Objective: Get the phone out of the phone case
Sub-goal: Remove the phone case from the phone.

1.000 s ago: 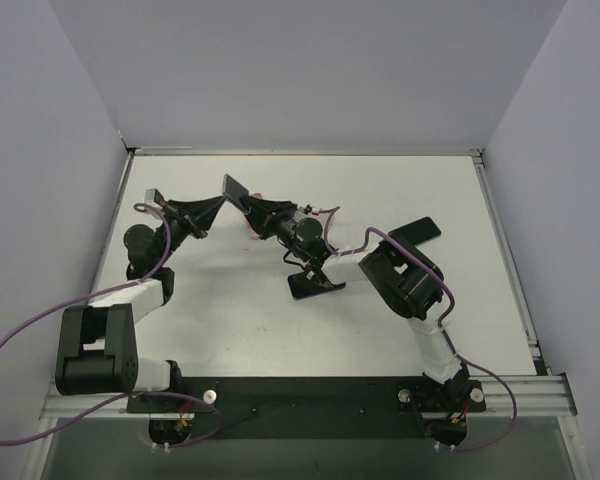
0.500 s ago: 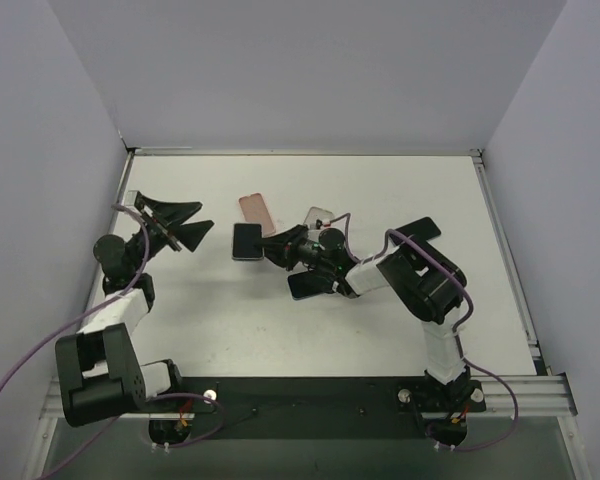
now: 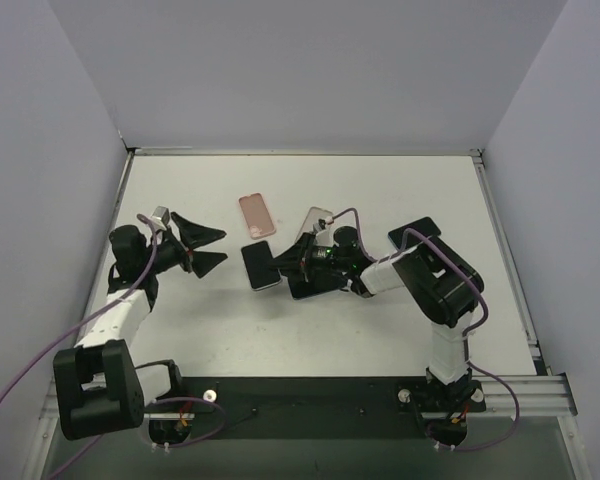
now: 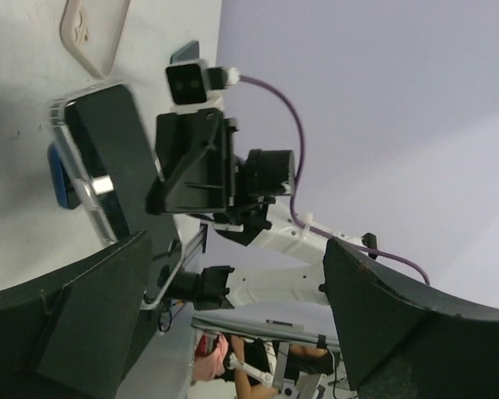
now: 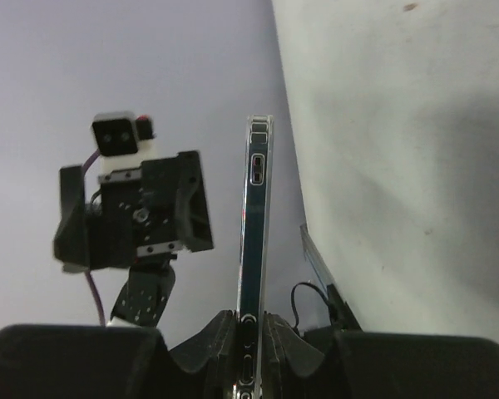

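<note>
The phone [image 3: 261,266], dark-screened and sitting in a clear phone case [image 4: 81,179], is low over the table's middle. My right gripper [image 3: 284,266] is shut on its right end. In the right wrist view the phone [image 5: 255,224] stands edge-on, pinched between the fingertips [image 5: 224,328]. My left gripper [image 3: 206,247] is open just left of the phone and apart from it. In the left wrist view its two fingers [image 4: 91,316] spread wide with nothing between them.
A pink case [image 3: 255,212] lies behind the phone, and a clear one [image 3: 317,218] lies to its right. A dark flat object [image 3: 310,290] lies under the right wrist. Another black one [image 3: 421,228] lies far right. White walls close in the table.
My left gripper has opened wide and moved lower. My right gripper has carried the phone down and forward, from raised to low over the table.
</note>
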Controlling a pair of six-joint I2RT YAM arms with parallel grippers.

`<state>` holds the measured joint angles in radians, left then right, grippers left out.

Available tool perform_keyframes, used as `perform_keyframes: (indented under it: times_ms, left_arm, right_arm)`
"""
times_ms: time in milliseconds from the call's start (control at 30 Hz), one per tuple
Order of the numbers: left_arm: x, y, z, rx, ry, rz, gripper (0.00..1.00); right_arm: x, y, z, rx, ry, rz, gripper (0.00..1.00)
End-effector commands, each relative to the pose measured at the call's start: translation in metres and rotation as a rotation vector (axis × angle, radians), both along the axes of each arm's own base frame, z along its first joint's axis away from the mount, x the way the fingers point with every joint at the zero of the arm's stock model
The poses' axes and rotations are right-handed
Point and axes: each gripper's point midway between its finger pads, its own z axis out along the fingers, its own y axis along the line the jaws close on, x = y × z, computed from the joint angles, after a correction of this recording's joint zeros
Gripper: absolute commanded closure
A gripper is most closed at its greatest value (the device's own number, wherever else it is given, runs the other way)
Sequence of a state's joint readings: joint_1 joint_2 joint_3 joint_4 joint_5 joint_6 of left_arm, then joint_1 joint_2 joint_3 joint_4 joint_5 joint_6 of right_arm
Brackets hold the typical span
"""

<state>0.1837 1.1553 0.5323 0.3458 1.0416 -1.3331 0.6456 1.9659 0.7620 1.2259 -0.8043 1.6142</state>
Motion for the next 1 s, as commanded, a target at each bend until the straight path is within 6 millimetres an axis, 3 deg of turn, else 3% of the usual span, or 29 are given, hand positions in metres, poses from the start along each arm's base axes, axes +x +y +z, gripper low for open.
perform_keyframes:
  times_ms: [0, 67, 200, 400, 600, 733, 767, 967]
  left_arm:
    - [-0.025, -0.02, -0.034, -0.012, 0.103, -0.117, 0.06]
    - [-0.028, -0.034, -0.026, -0.057, 0.082, -0.144, 0.06]
    - [-0.034, -0.049, -0.03, -0.106, 0.083, -0.151, 0.05]
    - [-0.037, -0.06, -0.026, -0.155, 0.058, -0.154, 0.11]
    - [-0.036, -0.078, -0.023, -0.142, 0.036, -0.176, 0.32]
    - [-0.03, -0.078, -0.02, -0.138, 0.026, -0.165, 0.57]
    - [-0.028, -0.078, -0.02, -0.13, 0.017, -0.161, 0.68]
    - [-0.016, -0.079, -0.013, -0.122, -0.004, -0.154, 0.9]
  right_arm:
    - [-0.027, -0.006, 0.128, 0.322, -0.595, 0.11, 1.0]
    - [-0.029, -0.006, 0.13, 0.324, -0.61, 0.111, 1.0]
    - [-0.028, -0.007, 0.132, 0.322, -0.632, 0.092, 1.0]
    - [-0.029, -0.003, 0.137, 0.33, -0.644, 0.067, 1.0]
    - [-0.03, 0.006, 0.136, 0.335, -0.627, 0.064, 1.0]
    - [-0.033, 0.011, 0.131, 0.318, -0.603, 0.072, 1.0]
    - [-0.035, 0.013, 0.128, 0.304, -0.615, 0.08, 1.0]
    - [-0.046, 0.019, 0.115, 0.187, -0.637, 0.112, 1.0]
